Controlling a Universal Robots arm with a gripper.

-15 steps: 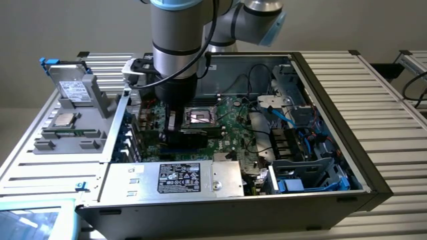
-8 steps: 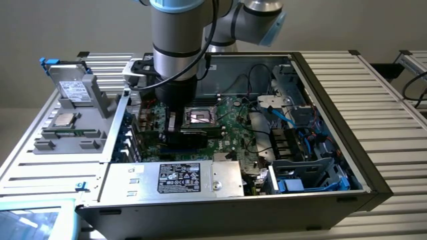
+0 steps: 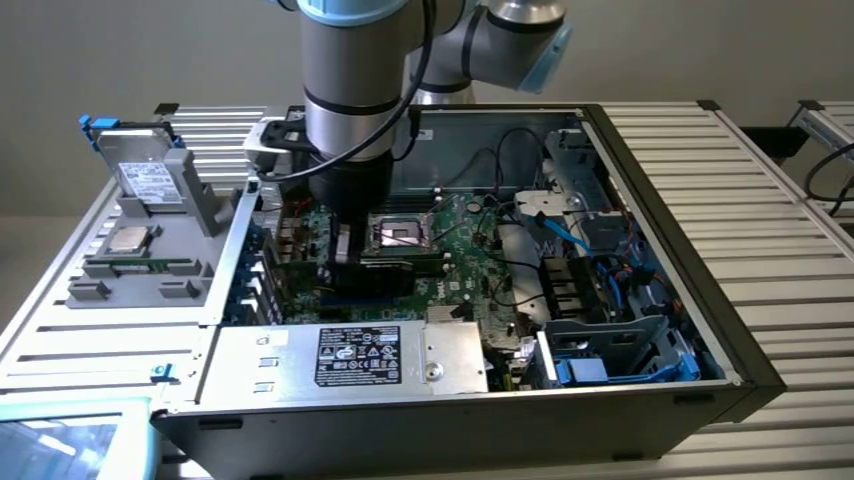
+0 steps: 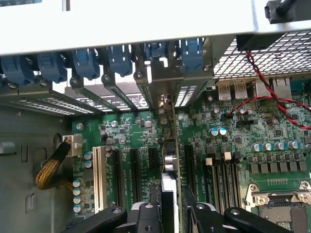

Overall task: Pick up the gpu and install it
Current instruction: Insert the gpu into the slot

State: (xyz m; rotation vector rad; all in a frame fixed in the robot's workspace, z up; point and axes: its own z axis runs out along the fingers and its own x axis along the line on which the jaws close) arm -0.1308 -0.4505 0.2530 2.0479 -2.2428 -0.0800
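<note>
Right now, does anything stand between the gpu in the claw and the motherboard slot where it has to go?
Nothing visible does. The claw holds the gpu edge-on over the motherboard slots; the red and black wires lie off to one side, apart from it. Whether it is already seated I cannot tell.

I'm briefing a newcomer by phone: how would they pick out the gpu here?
Look inside the open computer case at the green motherboard and its row of long slots. The gpu is the thin card standing edge-on among them, between the gripper's jaws; unlike the flat slots beside it, it rises off the board.
</note>
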